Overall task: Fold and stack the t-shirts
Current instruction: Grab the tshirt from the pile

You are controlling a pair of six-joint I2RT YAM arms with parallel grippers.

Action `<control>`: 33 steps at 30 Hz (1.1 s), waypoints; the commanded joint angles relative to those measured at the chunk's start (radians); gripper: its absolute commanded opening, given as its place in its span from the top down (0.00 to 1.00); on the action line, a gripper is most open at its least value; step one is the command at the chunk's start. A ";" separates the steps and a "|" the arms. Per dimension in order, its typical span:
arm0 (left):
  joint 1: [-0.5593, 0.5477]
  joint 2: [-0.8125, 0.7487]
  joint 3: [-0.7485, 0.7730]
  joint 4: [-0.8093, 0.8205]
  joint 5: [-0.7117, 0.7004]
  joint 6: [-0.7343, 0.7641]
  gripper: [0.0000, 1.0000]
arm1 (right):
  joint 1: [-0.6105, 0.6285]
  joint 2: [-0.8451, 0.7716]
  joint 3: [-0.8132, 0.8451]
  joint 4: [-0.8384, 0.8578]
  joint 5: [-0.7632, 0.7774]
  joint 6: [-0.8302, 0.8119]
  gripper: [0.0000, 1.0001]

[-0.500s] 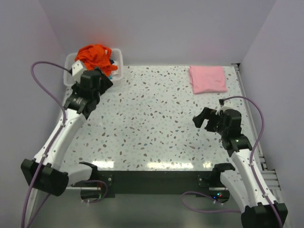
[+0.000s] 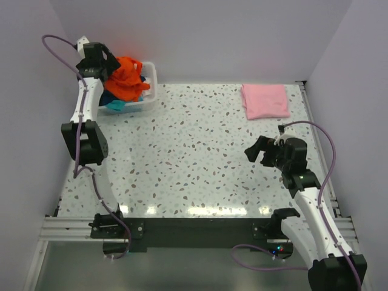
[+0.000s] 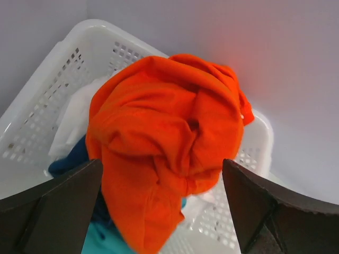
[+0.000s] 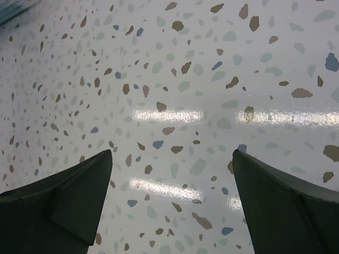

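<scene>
Hovering with jaws spread wide and empty, the left pincer [image 3: 161, 164] hangs just above the orange-red t-shirt [image 3: 164, 121], heaped over a white shirt [image 3: 71, 127], a navy shirt [image 3: 66, 161] and a teal shirt [image 3: 100, 241] in the plastic basket [image 3: 63, 69] at the far left corner of the tabletop [image 2: 194, 145]. The right pincer [image 4: 172, 153], equally open, waits over bare tabletop, the pink t-shirt [image 2: 265, 100] lying folded at the far right: one done, four apparently to go. Half a second earlier the left arm sat slightly higher before the basket; the right is unmoved.
</scene>
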 commanded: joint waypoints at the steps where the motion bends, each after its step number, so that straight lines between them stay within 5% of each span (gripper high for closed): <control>1: 0.003 0.140 0.175 0.010 0.025 0.095 0.00 | -0.001 0.009 0.002 0.070 -0.025 -0.018 0.01; 6: 0.013 0.184 0.152 0.142 -0.009 0.101 0.04 | -0.001 0.026 0.021 0.056 -0.001 -0.031 0.01; 12: 0.013 0.176 0.154 0.238 0.009 0.119 0.60 | -0.001 0.045 0.030 0.063 -0.007 -0.030 0.01; 19: 0.012 0.072 0.154 0.246 0.049 0.104 0.93 | -0.001 0.040 0.028 0.059 -0.016 -0.031 0.01; 28: -0.037 -0.237 0.042 0.312 0.212 0.086 1.00 | -0.001 -0.020 0.025 0.053 -0.024 -0.021 0.01; 33: -0.198 -0.422 -0.029 0.318 0.216 0.159 1.00 | -0.001 -0.095 0.030 0.029 -0.016 -0.015 0.01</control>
